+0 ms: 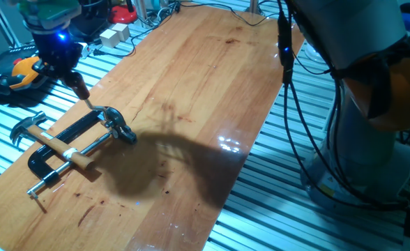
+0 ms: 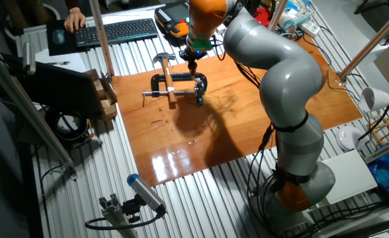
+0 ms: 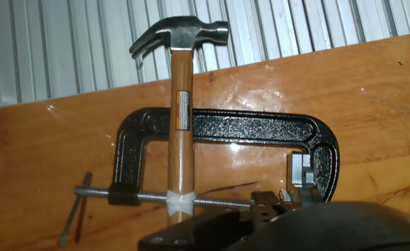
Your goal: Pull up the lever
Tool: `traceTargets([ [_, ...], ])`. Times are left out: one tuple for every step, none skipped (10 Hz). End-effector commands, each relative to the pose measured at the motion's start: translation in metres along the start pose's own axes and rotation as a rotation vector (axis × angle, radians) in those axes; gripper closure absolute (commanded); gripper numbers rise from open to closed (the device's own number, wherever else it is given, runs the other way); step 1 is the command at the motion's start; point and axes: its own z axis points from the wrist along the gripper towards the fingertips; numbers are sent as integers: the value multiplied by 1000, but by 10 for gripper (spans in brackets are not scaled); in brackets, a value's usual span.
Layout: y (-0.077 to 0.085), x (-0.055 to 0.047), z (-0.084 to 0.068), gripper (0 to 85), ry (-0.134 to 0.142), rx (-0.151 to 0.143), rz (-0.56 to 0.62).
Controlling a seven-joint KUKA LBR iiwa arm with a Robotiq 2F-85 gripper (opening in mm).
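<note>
A black cast C-shaped clamp (image 3: 226, 132) is seen lying flat on the glossy reddish wooden desk (image 1: 191, 90), near the desk's far-left corner in one fixed view. A steel-headed claw hammer with a wooden shaft (image 3: 180, 104) is laid across the clamp, its shaft crossing both the black frame and the clamp's threaded silver rod (image 3: 212, 202). A white band (image 3: 179, 203) is wrapped round the shaft where the rod is crossed.

The slim curved silver metal lever (image 1: 106, 111) is found at the clamp's chrome head (image 1: 118, 125), at the end of the clamp nearest the desk's middle. Its tip cannot be made out clearly.

The gripper (image 1: 84, 93) is held above and beside that head, its slim fingers pointed down at the lever. Whether the lever is touched cannot be told. The fingers appear close together in one fixed view, but the width of the gap cannot be told. In the hand view the lower edge is filled by dark gripper parts.
</note>
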Motion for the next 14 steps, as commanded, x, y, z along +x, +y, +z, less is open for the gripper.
traceTargets([
  [0, 3, 1, 850, 1, 1, 3],
  [1, 6, 0, 850, 7, 5, 4],
  [0, 9, -2, 850, 13, 7, -1],
  [-1, 12, -3, 850, 16, 8, -3],
  [-2, 14, -3, 850, 20, 13, -6],
  [-3, 16, -2, 850, 20, 14, -6],
  [-3, 17, -2, 850, 24, 15, -6],
  [-4, 20, -3, 850, 36, 16, -8],
  [-4, 22, -4, 850, 40, 17, -11],
  [-4, 24, -5, 850, 43, 17, -11],
  [-6, 27, -6, 850, 47, 18, -14],
  [-7, 30, -7, 850, 49, 15, -15],
  [-7, 31, -7, 850, 52, 15, -17],
  [-7, 32, -6, 850, 57, 16, -18],
])
